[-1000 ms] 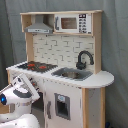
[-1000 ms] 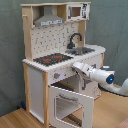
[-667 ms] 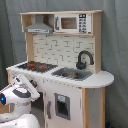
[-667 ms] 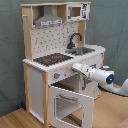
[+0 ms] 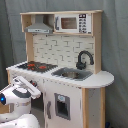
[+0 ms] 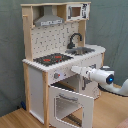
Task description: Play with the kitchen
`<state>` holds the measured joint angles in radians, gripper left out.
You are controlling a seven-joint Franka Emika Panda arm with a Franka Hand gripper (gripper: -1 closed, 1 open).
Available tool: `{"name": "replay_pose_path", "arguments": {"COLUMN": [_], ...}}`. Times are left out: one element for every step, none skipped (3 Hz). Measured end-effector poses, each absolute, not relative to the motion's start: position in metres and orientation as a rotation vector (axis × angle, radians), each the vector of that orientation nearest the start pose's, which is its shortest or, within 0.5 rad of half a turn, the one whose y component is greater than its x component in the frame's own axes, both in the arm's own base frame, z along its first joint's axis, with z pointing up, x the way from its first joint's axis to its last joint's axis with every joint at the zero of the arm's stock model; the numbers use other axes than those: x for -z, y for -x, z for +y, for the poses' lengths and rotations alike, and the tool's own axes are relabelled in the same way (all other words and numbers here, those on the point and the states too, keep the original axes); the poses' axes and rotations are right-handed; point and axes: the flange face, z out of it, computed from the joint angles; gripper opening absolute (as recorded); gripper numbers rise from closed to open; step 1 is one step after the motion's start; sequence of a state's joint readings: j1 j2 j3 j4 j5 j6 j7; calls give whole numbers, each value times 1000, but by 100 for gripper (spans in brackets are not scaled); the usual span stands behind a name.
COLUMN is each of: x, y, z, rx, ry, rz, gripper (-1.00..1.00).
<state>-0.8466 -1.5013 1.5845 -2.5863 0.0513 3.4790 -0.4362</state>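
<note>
Since the kitchen is one big rigid piece of painted wood standing on the floor against the grey backdrop, I won't be lifting it, only working its parts. My gripper sits at the front panel just below the hob, near the knobs in the second exterior view; in the first exterior view the arm reaches in from the first exterior view's left. Can't tell if the fingers are spread or pressed together. Oven door hangs open, hinged at the side, with its window showing. I judge it light and stiff, swinging freely, best taken at the top edge. Knobs are small, probably slick plastic, needing a pinch and twist. Faucet is thin, likely the breakable bit, so go gently. Sink and microwave are fixed, only the microwave's door handle to grab
</note>
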Motion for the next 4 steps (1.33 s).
{"name": "replay_pose_path", "arguments": {"x": [-335, -334, -334, -334], "y": [-347, -346, -346, -346], "z": [353, 352, 352, 352], "rx": [-878, -786, -704, -621], "ry": [-845, -748, -662, -576], "rz": [1454, 1489, 1516, 1540], "gripper": [-100, -100, -100, -100]}}
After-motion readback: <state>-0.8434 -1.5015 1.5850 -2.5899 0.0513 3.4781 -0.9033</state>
